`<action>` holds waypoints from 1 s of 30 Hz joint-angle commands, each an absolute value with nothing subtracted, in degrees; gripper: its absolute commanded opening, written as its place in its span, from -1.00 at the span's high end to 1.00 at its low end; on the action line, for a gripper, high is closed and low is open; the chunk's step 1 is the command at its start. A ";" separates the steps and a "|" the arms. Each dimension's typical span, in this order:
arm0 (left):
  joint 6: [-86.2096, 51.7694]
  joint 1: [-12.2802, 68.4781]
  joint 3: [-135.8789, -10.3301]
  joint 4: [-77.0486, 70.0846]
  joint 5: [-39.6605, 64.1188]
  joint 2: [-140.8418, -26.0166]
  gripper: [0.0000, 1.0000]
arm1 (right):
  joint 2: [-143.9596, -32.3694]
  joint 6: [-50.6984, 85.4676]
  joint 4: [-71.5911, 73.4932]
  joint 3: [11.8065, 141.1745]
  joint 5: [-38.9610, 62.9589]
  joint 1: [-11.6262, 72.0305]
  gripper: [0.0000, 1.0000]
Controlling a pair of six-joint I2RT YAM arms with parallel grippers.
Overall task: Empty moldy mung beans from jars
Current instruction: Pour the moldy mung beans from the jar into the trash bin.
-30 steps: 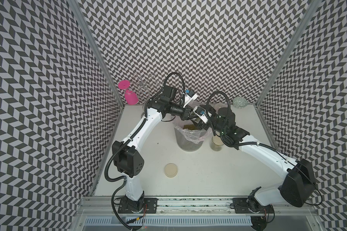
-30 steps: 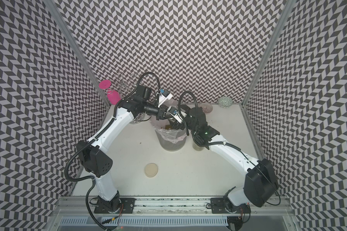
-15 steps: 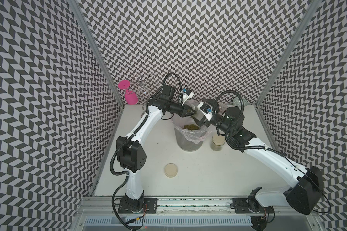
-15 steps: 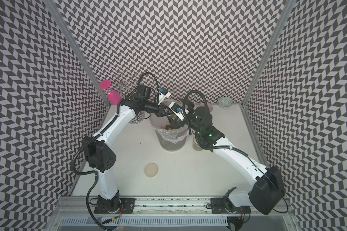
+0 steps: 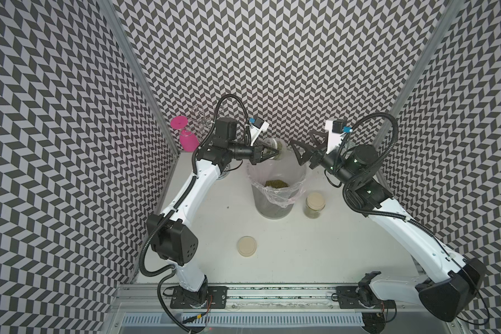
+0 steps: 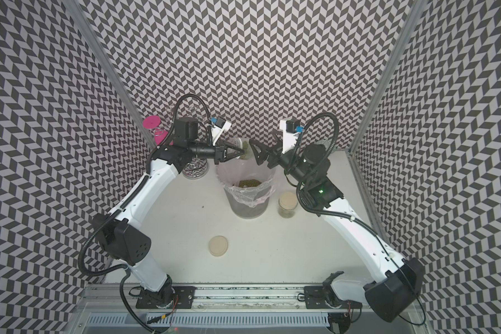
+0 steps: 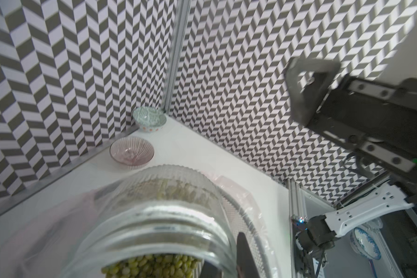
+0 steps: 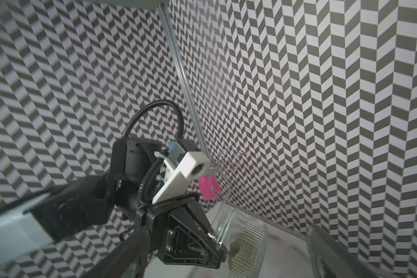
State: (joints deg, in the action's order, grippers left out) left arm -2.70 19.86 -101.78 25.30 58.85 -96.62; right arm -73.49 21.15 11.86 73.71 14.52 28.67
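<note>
Clear-glass open jar (image 5: 276,148) lies on its side in the left pincer (image 5: 274,154), above the far rim of the bag-lined bin (image 5: 272,209).

Left pincer is clamped tight on the open jar near its threaded mouth, and the left wrist view shows mung beans (image 7: 152,264) inside the glass. A heap of beans (image 5: 276,183) sits in the bin's bag. Right pincer (image 5: 300,137) hangs above the bin's far right side, just beside the open jar without touching it, jaws spread wide and holding nothing. The second jar (image 5: 315,205), cream lid on and beans inside, stands upright on the counter (image 5: 301,254) just beside the bin's right wall. A loose lid (image 5: 247,245) lies flat on the counter, well in front of the bin and slightly to its left.
</note>
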 commanded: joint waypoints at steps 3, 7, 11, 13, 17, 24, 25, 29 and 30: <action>-12.51 19.68 -96.06 1.80 67.86 -90.44 1.00 | -74.29 50.22 24.05 69.77 20.24 25.53 -0.98; -15.31 19.60 -96.26 -0.10 68.83 -90.39 1.00 | -76.80 65.04 32.64 66.07 22.73 25.04 -0.98; -15.20 19.55 -96.59 1.33 68.82 -90.77 1.00 | -79.57 74.65 39.09 63.64 25.12 25.25 -0.98; -15.20 19.64 -96.42 1.71 68.77 -90.95 1.00 | -80.92 77.02 38.23 64.09 26.47 25.76 -0.99; -15.03 19.75 -95.93 2.54 68.38 -91.42 1.00 | -81.00 79.79 40.76 61.51 22.35 28.79 -0.99; -16.05 20.07 -95.71 3.21 68.11 -92.59 1.00 | -81.86 84.83 46.94 59.18 17.92 31.70 -0.99; -16.17 20.15 -95.65 3.37 68.09 -92.77 1.00 | -81.95 85.13 46.76 59.24 17.44 32.07 -0.98; -16.17 21.03 -95.17 3.87 67.80 -93.41 1.00 | -81.61 86.47 47.20 58.46 14.66 32.68 -0.99; -16.18 21.37 -94.79 3.74 67.50 -93.46 1.00 | -81.55 86.65 47.54 58.19 13.94 32.65 -0.98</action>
